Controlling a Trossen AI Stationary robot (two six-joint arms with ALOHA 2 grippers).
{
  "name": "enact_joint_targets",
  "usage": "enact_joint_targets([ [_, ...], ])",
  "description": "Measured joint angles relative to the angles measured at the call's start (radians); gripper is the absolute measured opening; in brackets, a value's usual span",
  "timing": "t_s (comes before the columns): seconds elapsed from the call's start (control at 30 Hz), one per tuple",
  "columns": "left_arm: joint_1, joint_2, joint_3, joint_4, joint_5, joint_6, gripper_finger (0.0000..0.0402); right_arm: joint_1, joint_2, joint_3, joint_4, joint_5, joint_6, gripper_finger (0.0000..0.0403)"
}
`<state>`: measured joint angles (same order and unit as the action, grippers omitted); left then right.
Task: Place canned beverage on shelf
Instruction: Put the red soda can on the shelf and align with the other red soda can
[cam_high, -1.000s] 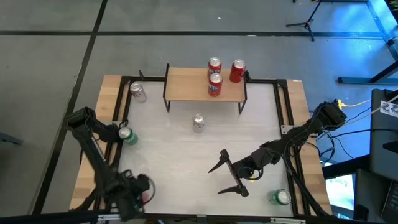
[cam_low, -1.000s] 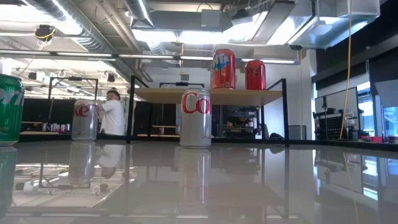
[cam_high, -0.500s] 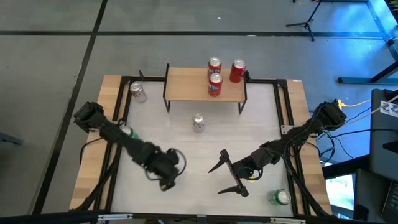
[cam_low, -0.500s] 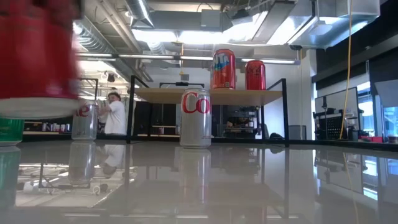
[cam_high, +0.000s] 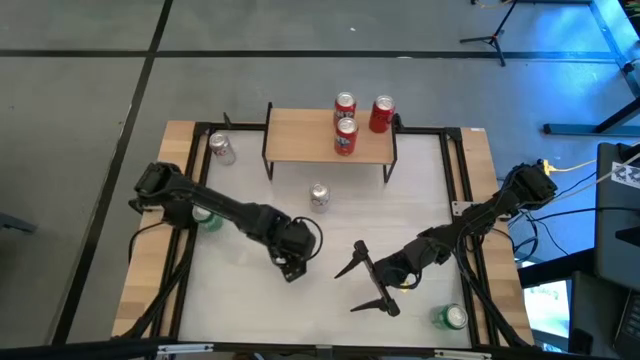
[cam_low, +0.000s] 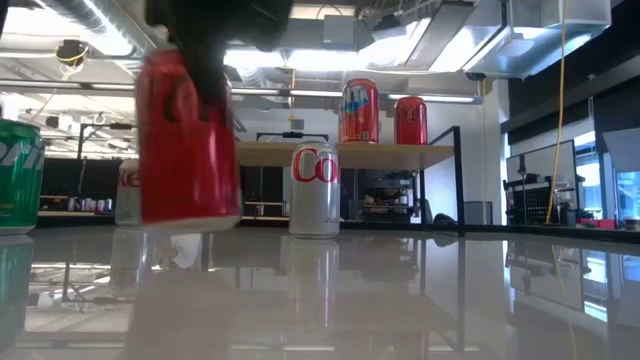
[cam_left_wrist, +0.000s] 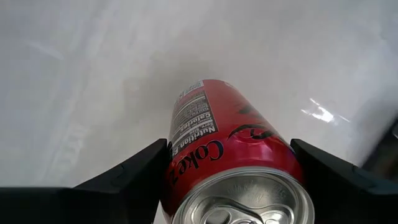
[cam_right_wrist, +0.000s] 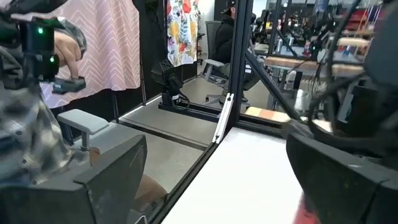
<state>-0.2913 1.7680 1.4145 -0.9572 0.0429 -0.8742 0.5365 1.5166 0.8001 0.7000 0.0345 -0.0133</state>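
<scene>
My left gripper (cam_high: 292, 252) is shut on a red cola can (cam_left_wrist: 233, 146) over the middle of the table; the can also shows in the low view (cam_low: 188, 140), above the tabletop. The shelf (cam_high: 305, 140) stands at the far edge on its thin black legs. One red can (cam_high: 345, 136) stands on the shelf, and two more red cans (cam_high: 381, 113) show at its far edge. My right gripper (cam_high: 368, 284) is open and empty at the near right. My left gripper pinches the red can between its two fingers, on opposite sides of the can's wall (cam_left_wrist: 177, 163) near its top end. The fingers (cam_left_wrist: 134, 177) come from above, pointing down. The can hangs roughly upright, lid up, lifted clear of the table (cam_low: 190, 222).
A silver can (cam_high: 319, 196) stands in front of the shelf, another silver can (cam_high: 222, 148) at the far left. A green can (cam_high: 207, 217) stands at the left under my left arm, another green can (cam_high: 452, 317) at the near right. A person shows beyond the table (cam_right_wrist: 56, 50).
My left gripper has swung from the table's near left corner toward the right and the far edge, to the table's middle. It has carried the red can along, clear of the table.
</scene>
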Motion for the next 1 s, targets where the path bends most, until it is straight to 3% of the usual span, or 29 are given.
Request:
enact_joint_targets([
  [0.6, 0.050, 0.073, 0.046, 0.011, 0.018, 0.105, 0.0286, 0.000, 0.000, 0.000, -0.021, 0.000, 0.009, 0.0383],
  [1.0, 0.044, 0.072, 0.047, 0.041, -0.003, 0.125, 0.0339, 0.000, 0.000, 0.000, -0.020, 0.000, 0.009, 0.0383],
])
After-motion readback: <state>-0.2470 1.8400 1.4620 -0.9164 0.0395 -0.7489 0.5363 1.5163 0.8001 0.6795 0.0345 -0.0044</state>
